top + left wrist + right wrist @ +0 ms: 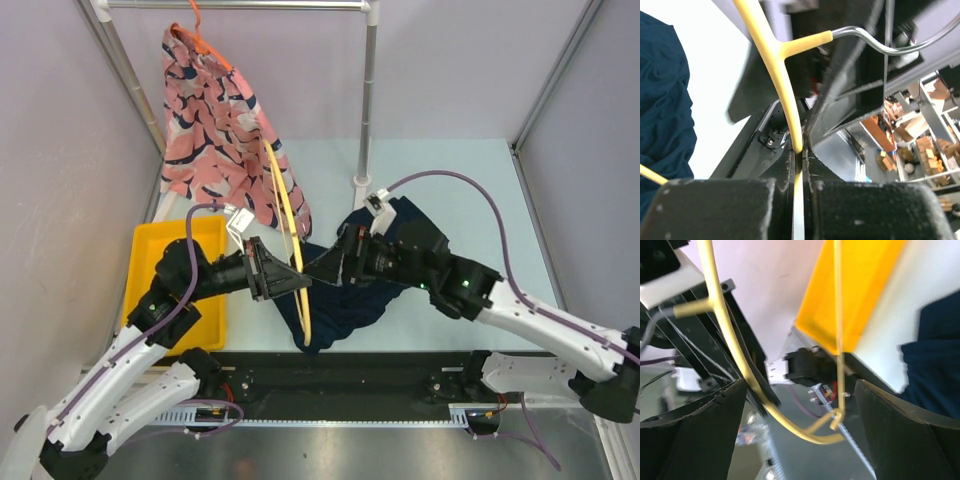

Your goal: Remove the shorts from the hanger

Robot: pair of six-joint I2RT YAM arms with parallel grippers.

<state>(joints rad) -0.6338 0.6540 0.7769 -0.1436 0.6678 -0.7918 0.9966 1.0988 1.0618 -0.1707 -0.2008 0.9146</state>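
Note:
The plain navy shorts [345,305] lie crumpled on the table under both grippers; they also show in the left wrist view [665,100] and the right wrist view [935,350]. A yellow hanger [290,230] stands tilted over them, its lower end in the air above the navy cloth. My left gripper [298,280] is shut on the hanger's shoulder bar [790,90], jaws pinched on it [801,150]. My right gripper [325,265] is open, its jaws spread wide [801,385] near the hanger's middle without touching it. The pink printed shorts [215,130] hang on an orange hanger [205,45] from the rail.
A yellow bin [165,240] sits at the left of the table, also in the right wrist view [860,290]. The rail's upright post [368,100] stands behind the navy shorts. Grey walls close in both sides.

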